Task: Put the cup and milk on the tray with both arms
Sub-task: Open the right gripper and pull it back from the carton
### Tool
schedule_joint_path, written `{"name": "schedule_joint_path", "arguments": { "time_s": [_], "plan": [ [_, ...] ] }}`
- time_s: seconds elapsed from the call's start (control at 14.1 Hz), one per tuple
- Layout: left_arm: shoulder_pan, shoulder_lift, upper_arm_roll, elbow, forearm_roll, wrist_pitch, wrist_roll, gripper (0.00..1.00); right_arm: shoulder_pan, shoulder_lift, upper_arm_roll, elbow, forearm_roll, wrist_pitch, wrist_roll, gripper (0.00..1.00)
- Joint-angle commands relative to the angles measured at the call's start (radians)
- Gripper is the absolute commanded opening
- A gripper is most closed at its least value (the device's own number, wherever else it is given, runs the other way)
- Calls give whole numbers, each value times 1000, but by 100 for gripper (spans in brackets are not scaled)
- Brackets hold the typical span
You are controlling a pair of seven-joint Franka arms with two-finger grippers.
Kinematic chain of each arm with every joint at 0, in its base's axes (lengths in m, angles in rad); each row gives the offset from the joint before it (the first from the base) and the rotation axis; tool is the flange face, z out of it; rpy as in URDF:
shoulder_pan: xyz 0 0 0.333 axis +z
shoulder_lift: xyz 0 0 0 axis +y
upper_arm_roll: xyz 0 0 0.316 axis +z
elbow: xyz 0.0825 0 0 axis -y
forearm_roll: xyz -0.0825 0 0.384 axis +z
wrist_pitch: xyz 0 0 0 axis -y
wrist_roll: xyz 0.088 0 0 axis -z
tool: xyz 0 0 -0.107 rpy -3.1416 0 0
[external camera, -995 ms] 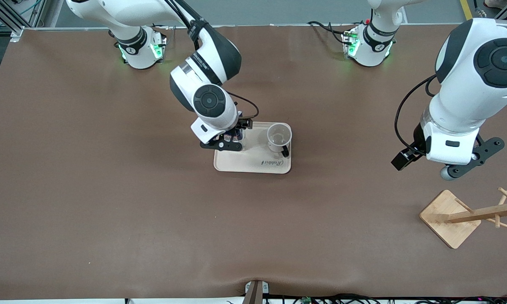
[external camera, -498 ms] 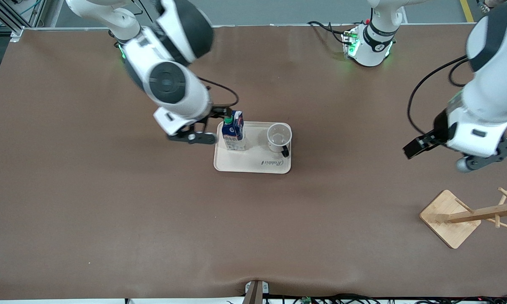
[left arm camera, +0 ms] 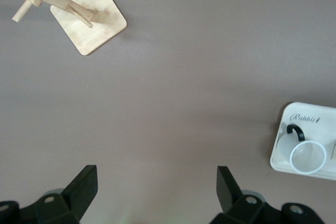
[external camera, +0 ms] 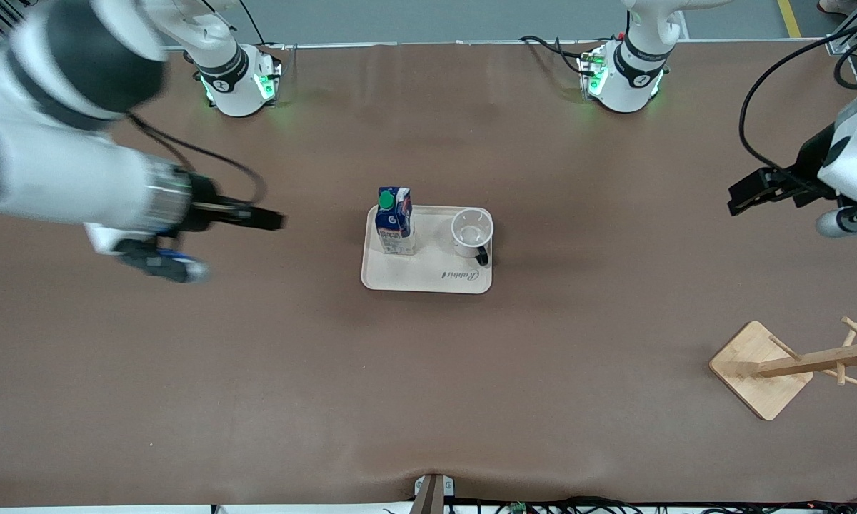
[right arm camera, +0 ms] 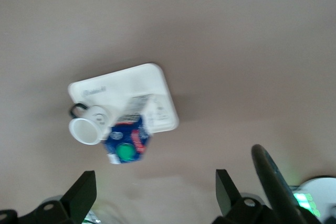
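Observation:
The cream tray [external camera: 428,277] lies at the table's middle. The milk [external camera: 394,223] stands upright on the tray's end toward the right arm. The cup [external camera: 471,231] stands upright beside it on the tray's other end, its black handle toward the front camera. My right gripper [external camera: 161,263] is open and empty, up over bare table toward the right arm's end. Its wrist view shows the tray [right arm camera: 131,85], milk [right arm camera: 126,143] and cup [right arm camera: 86,128] past the open gripper [right arm camera: 155,183]. My left gripper [external camera: 844,218] is open and empty over the left arm's end; its wrist view [left arm camera: 156,183] shows the tray [left arm camera: 320,113] and cup [left arm camera: 307,157].
A wooden mug rack [external camera: 760,368] on a square base stands near the front camera at the left arm's end, also in the left wrist view [left arm camera: 89,22]. The brown table mat [external camera: 428,385] surrounds the tray.
My right gripper has let go of the milk, which stays upright on the tray, and has swung away toward the right arm's end. My left gripper has drawn farther toward its own end.

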Motion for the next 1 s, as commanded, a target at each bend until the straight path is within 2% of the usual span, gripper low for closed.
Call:
{"name": "schedule_joint_path", "arguments": {
  "time_s": [0.0,0.14,0.36,0.43,0.57,0.64,0.78,0.92],
  "plan": [
    [-61,-78,68,-45,-10,-59,21,100,-88,-30,5,-8,-186,-51,-171,100],
    [-133,-111,143,-79,-8,-56,30,100,-151,-88,5,-23,-207,-54,-262,100],
    [-129,-180,145,-178,-17,0,37,100,-188,-217,5,-119,-233,-32,-331,100],
    [-126,-208,139,-219,-16,26,37,100,-186,-278,8,-195,-265,-14,-336,100],
    [-117,-236,135,-252,-19,39,58,100,-186,-419,10,-416,-273,119,-339,100],
    [-117,-240,132,-255,-19,39,58,100,-183,-470,11,-493,-273,164,-339,100],
    [-115,-248,123,-257,-17,40,58,100,-156,-492,13,-528,-273,166,-371,100],
    [-118,-247,129,-252,-17,39,61,100,-162,-487,8,-505,-274,158,-556,100]
  ]
}}
